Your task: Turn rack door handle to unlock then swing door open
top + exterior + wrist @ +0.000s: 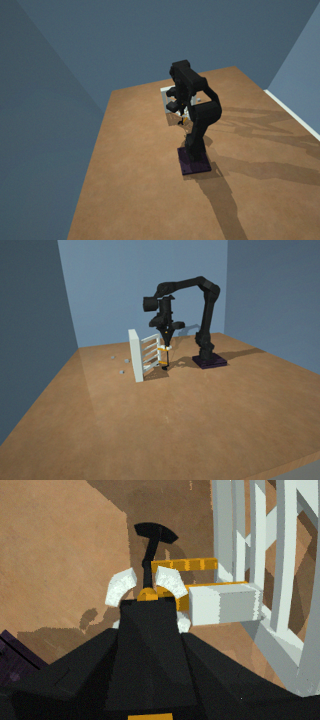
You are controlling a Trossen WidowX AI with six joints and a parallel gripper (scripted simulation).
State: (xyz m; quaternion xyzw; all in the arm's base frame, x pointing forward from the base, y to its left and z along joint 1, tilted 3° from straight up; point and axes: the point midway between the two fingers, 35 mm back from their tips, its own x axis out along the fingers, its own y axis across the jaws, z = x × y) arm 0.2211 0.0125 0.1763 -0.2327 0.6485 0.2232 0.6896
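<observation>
My gripper (182, 113) (167, 345) (148, 642) points down and is shut on the top of the upright handle. The handle (182, 120) (167, 357) (147, 577) is a thin black rod with a wide black foot, joined to the door by orange brackets. White curved pieces stand around its top in the wrist view. The barred white door (150, 338) (286, 555) stands partly open, swung out from the white frame (163, 102) (136, 356) towards the arm's base. The arm hides much of the door and frame in the top view.
Small grey blocks (112, 357) (126, 360) (121, 372) lie behind the frame; one block (198, 99) shows in the top view. The arm's dark purple base (193, 166) (209, 364) (17, 662) stands on the brown table (134, 167) (165, 415), on the door's opening side.
</observation>
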